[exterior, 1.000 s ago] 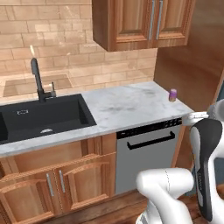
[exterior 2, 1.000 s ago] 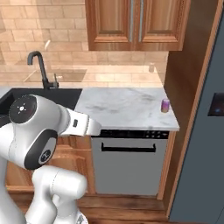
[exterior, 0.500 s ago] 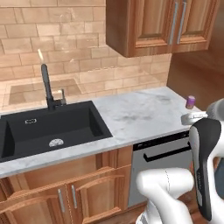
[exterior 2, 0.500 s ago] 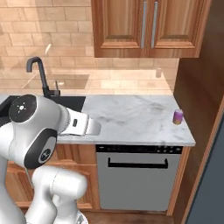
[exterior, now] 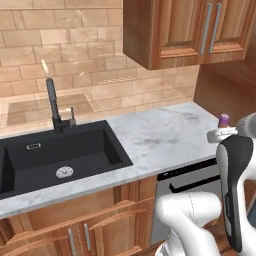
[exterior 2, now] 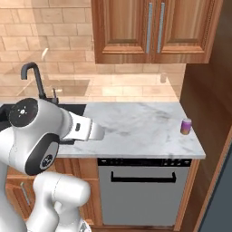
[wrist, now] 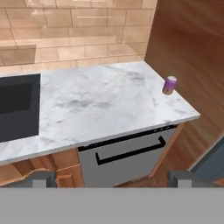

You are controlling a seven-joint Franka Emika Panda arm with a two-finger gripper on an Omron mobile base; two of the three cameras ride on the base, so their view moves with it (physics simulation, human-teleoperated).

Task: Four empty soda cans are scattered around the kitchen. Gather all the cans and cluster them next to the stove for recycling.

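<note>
One soda can, pink-purple with a yellowish base, stands upright near the right end of the white marble counter, close to the wooden side panel. The same can appears in the right base view, and its top peeks over my arm in the left base view. My gripper hangs well short of the counter's front edge, open wide, with nothing between its fingertips. The can lies far ahead and to the right of it. The stove is out of view.
A black sink with a dark faucet takes the counter's left part. A silver dishwasher front sits under the counter. Wooden upper cabinets hang overhead, and a tall wooden panel closes the right end.
The whole picture has shifted and grown: the base has driven nearer to the counter. The can has not moved on the marble. The gripper has stayed open.
</note>
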